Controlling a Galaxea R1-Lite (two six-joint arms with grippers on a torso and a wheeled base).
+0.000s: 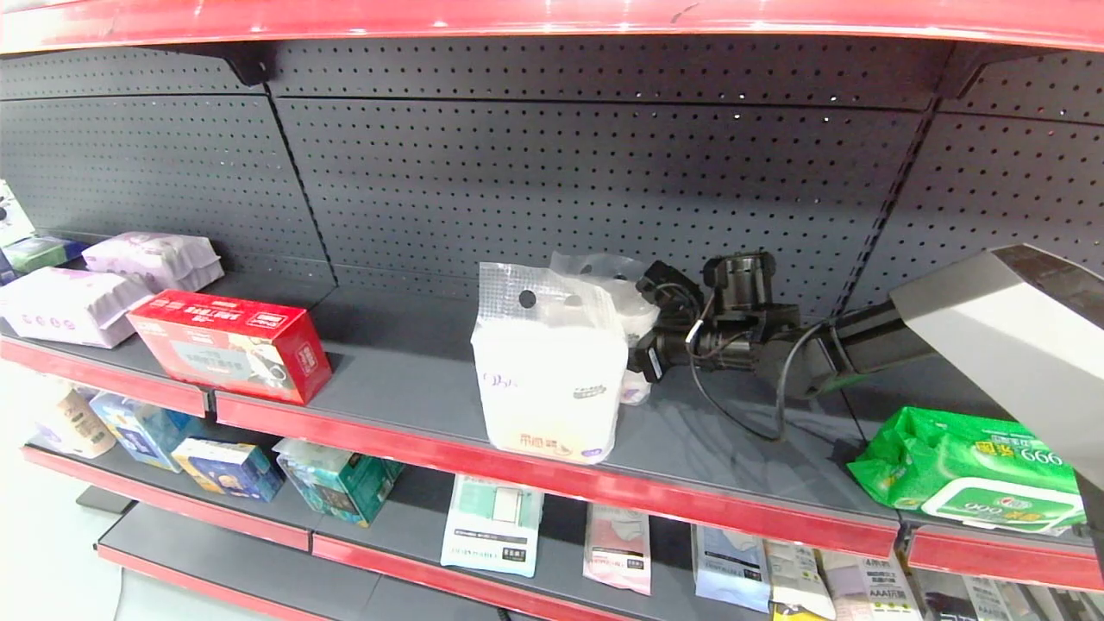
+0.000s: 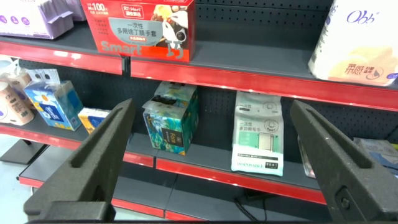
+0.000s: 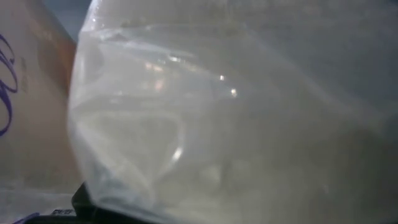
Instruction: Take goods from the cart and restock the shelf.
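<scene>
shelf (image 1: 414,362) offers room between red box (image 1: 228,345) and white pack (image 1: 552,379). right gripper (image 1: 642,358) at clear pack (image 1: 604,280), grip unclear; left gripper (image 2: 211,106) spread wide.

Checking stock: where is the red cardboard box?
In head view the red cardboard box sits left on the grey shelf, between lilac tissue packs and a white tissue pack.

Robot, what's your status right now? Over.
Left gripper open, facing the lower shelves. Right gripper up on the shelf, against the clear-wrapped pack. White tissue pack stands close beside it, toward the front edge.
</scene>
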